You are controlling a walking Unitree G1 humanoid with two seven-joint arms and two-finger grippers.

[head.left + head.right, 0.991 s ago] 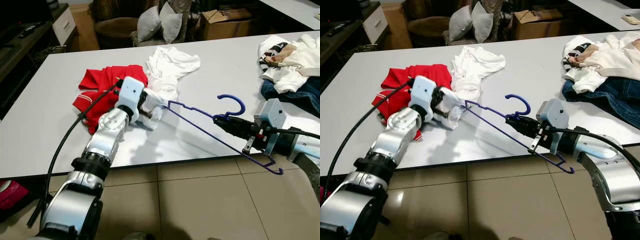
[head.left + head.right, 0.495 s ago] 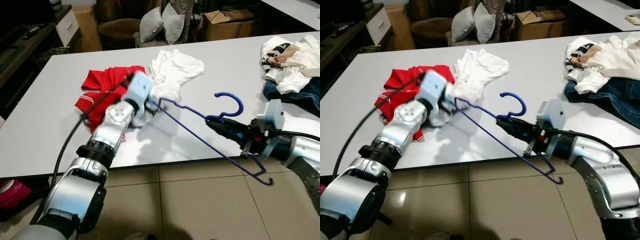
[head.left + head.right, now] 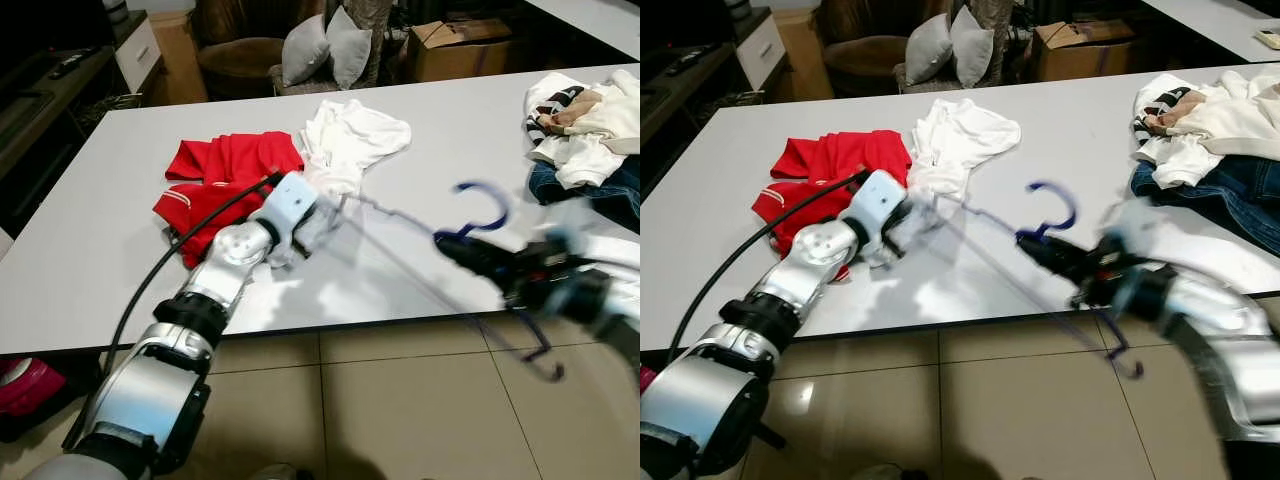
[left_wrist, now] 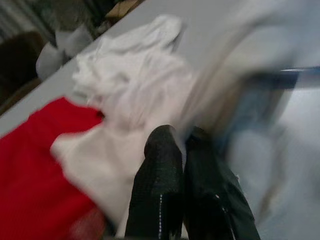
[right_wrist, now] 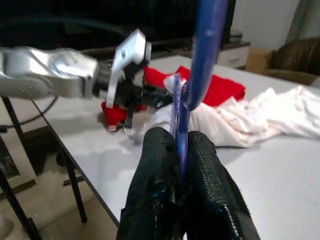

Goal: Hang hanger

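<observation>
Grey pillows [image 3: 320,45], cardboard box [image 3: 462,42] behind table [image 3: 100,240].

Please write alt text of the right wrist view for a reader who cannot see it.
The right gripper is shut on a blue hanger that rises between its black fingers. Beyond it, the left arm reaches over a white table toward a white garment and a red garment.

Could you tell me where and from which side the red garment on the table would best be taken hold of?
Probably the near edge of the red garment, reached from the robot's left front. It lies flat and crumpled there, its bare folds facing the table edge, while the white shirt and the left gripper crowd its right side.
</observation>
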